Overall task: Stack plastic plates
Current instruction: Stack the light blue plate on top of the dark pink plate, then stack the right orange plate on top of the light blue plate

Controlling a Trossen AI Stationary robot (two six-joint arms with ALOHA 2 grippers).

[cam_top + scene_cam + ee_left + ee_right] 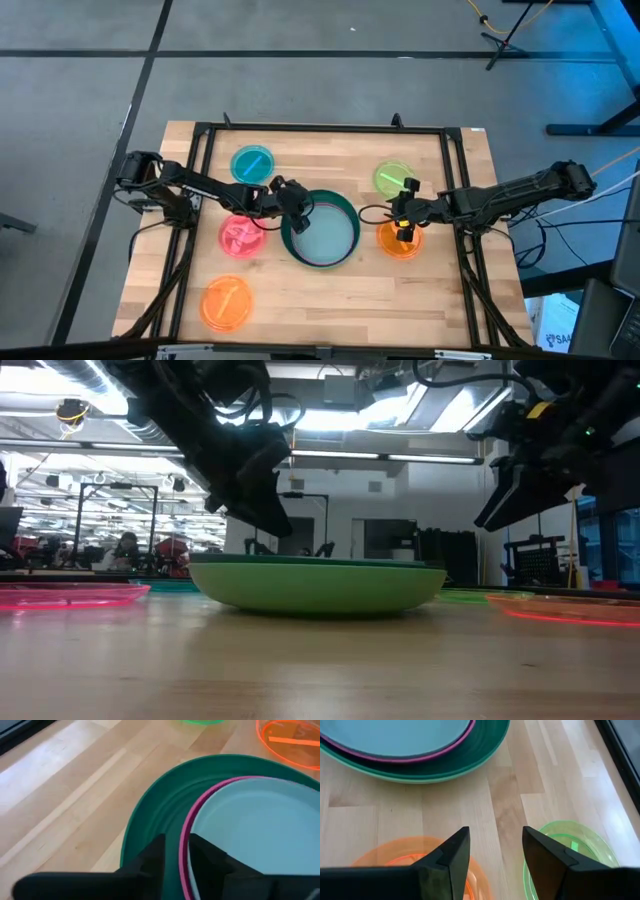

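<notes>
Four big plates nest mid-table in the high view: pale blue plate [326, 240] in the magenta plate [300, 251], dark green plate [337, 203] outermost. Low view: mint green plate [315, 586] at the bottom. Left wrist view: left gripper [177, 855] opens above the magenta rim. Right wrist view: right gripper [495, 851] open, between orange plate [387, 851] and lime plate [580, 840].

We see two slim, dark arms built of jointed black segments, with black cables looping beside them. The left gripper [296, 208] ends in matte black, wedge-shaped fingers [150, 860]. The right gripper [404, 222] has the same angular black fingers [451, 851] and a small yellow marking near its wrist.
</notes>
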